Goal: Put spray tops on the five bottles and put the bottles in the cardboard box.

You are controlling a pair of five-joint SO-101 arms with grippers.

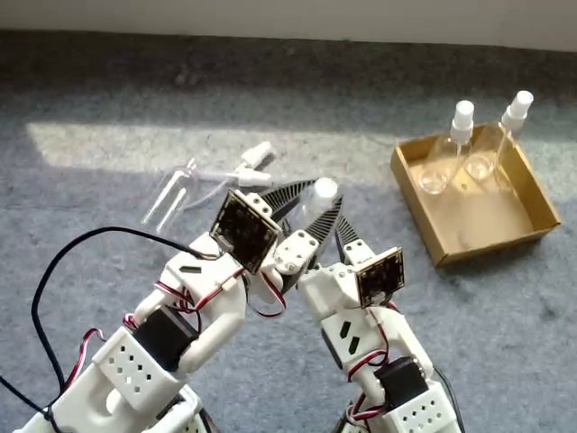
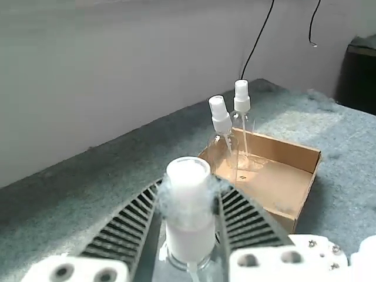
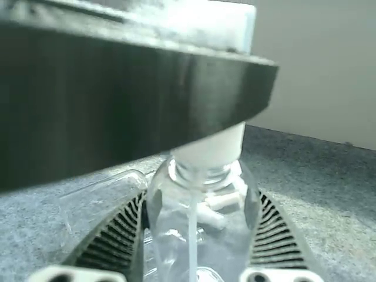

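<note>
L pincer (image 2: 188,194) is shut on the white plastic spray top (image 2: 188,176), which sits on the neck of the clear round plastic bottle (image 3: 200,235). R pincer (image 3: 200,202) is clamped round that bottle's body, upright between the arms. Bottle looks empty, light, slick & prob. squashable, so grip mid-body, firm not hard; take the top by its collar. Two capped bottles (image 1: 455,144) stand in the brown cardboard box (image 1: 415,206); uncapped bottles (image 1: 171,197) & loose tops (image 1: 255,161) lie on the grey felt-like desk (image 1: 108,90), pale wall (image 2: 88,59) behind.
</note>
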